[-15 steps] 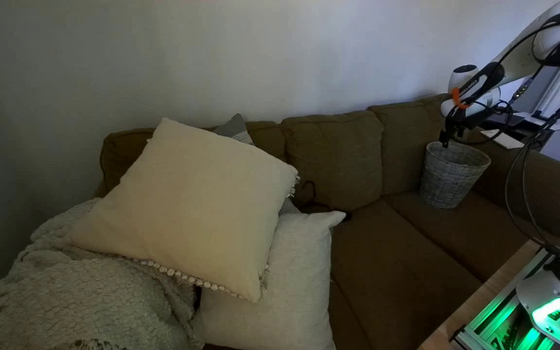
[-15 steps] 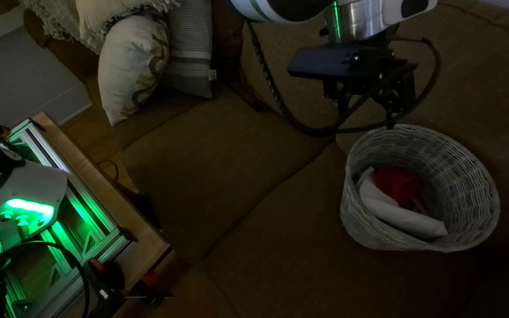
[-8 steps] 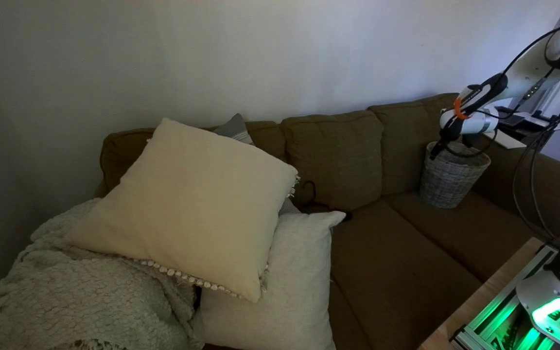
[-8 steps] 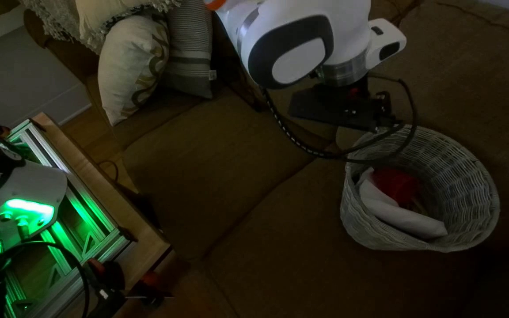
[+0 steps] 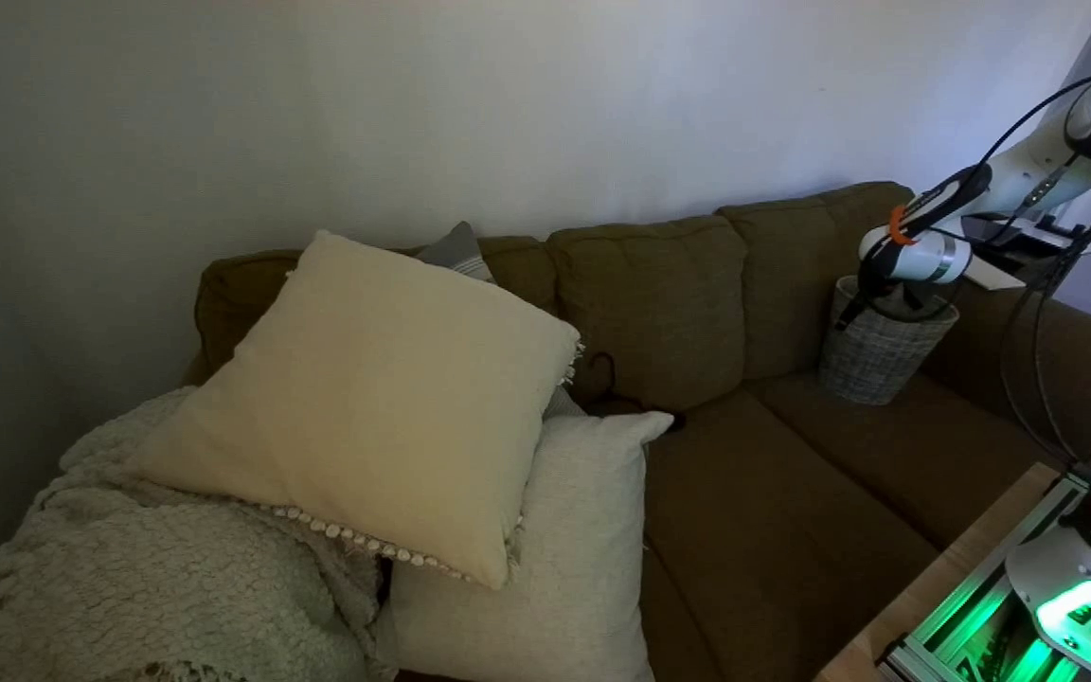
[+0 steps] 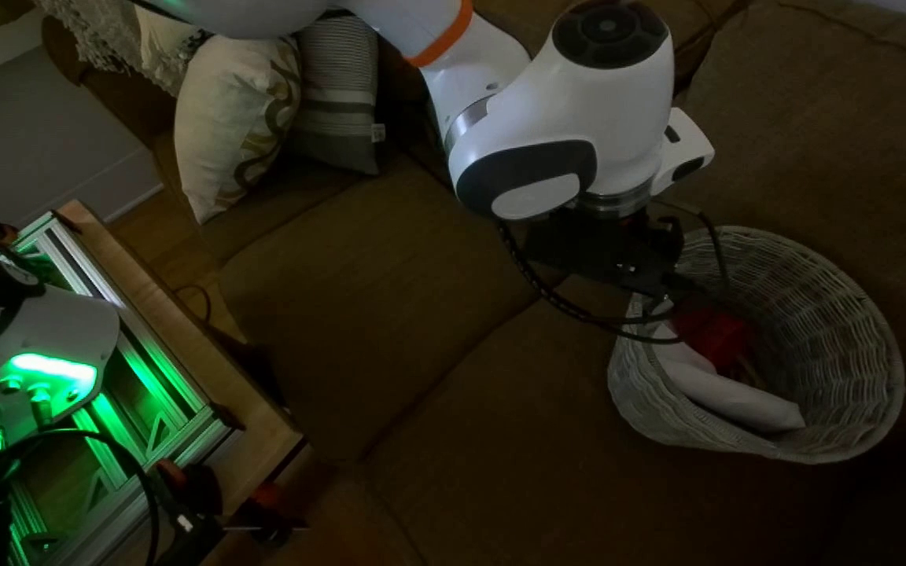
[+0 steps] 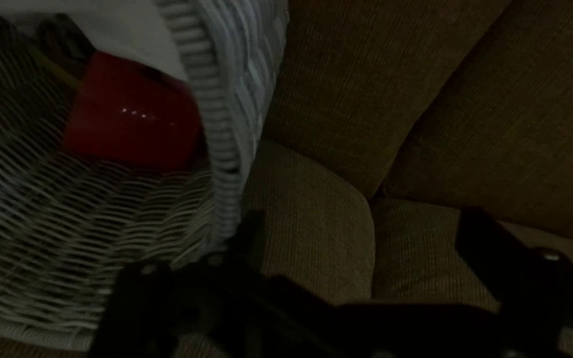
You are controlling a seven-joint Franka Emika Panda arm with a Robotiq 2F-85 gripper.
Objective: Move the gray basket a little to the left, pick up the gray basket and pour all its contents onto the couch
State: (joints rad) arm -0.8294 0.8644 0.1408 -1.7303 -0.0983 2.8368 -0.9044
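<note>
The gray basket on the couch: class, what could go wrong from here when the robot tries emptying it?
The pincer stands open right at the gray basket; a push might tip or shove it before any grip.
In an exterior view, a black cable crosses in front of the basket and could snag on it.
The white cloth and red thing lie inside; poured fast, they might slide off the couch.

A home's sitting area, olive-brown couch (image 5: 773, 530), large cream pillow (image 5: 366, 407), fluffy blanket (image 5: 186, 578), wooden floor (image 6: 150, 236)
</note>
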